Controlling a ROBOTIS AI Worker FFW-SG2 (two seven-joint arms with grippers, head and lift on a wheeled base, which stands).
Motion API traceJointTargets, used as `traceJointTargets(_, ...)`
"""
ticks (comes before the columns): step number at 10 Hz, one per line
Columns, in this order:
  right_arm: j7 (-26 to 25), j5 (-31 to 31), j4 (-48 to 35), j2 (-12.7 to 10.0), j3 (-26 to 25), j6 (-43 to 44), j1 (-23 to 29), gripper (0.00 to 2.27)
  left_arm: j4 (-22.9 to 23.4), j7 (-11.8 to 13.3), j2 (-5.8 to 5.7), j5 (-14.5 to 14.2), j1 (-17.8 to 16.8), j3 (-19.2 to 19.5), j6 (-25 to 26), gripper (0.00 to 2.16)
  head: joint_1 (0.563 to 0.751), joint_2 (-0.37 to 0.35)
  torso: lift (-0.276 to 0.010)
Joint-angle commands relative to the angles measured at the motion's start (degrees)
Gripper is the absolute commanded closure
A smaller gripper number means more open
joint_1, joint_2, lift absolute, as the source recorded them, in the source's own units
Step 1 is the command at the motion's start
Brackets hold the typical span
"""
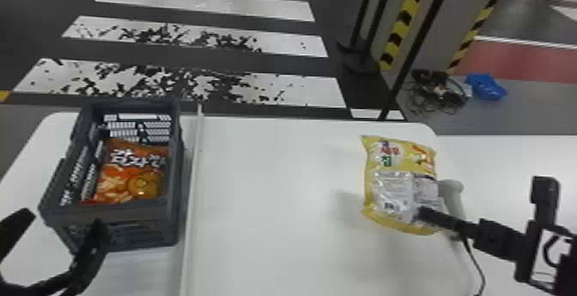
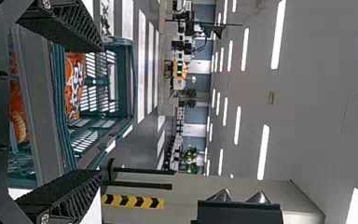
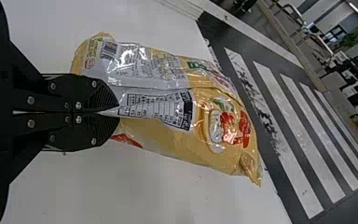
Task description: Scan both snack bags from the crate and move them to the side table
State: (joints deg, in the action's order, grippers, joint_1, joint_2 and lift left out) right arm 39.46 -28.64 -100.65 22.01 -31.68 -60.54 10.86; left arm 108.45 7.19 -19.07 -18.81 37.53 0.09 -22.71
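Observation:
An orange snack bag [image 1: 133, 170] lies inside the grey crate [image 1: 116, 226] at the left of the table. My left gripper [image 1: 64, 226] stands open at the crate's near side. In the left wrist view, the left gripper [image 2: 79, 112] has its fingers apart, with the crate and the orange bag [image 2: 74, 84] beyond. At the right, my right gripper [image 1: 423, 213] is shut on the yellow snack bag [image 1: 399, 158]. The right wrist view shows the right gripper [image 3: 114, 112] pinching the silvery back seam of the yellow bag [image 3: 168, 140].
A white scanner-like device [image 1: 450, 192] with a black cable stands just behind the yellow bag at the right. A raised pale strip [image 1: 194, 179] runs along the white table [image 1: 274, 196] beside the crate. A white side surface [image 1: 515, 162] adjoins at the far right.

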Motion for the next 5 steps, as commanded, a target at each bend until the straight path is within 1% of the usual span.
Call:
traceJointTargets(1,-0.79,-1.42,-0.07,0.05,-3.83,0.46,-0.48,2.24,0.09,0.02,0.00,0.00,0.00,0.00,0.00,0.07,0.695,-0.207,-0.099)
traceJointTargets(3,-4.13,-3.35,1.16,0.40,-8.84,3.98,-1.19,2.24,0.09,0.02,0.00,0.00,0.00,0.00,0.00,0.07,0.695,-0.268,-0.099)
traceJointTargets(4,-7.20,-4.49,2.91,0.66,-10.51,7.14,-1.28,2.24,0.18,0.02,0.00,0.00,0.00,0.00,0.00,0.07,0.695,-0.306,-0.099)
traceJointTargets(5,-10.63,-5.81,5.11,0.66,-11.92,11.01,-1.45,2.24,0.35,0.02,0.00,0.09,0.00,0.00,0.00,0.07,0.695,-0.328,-0.099)
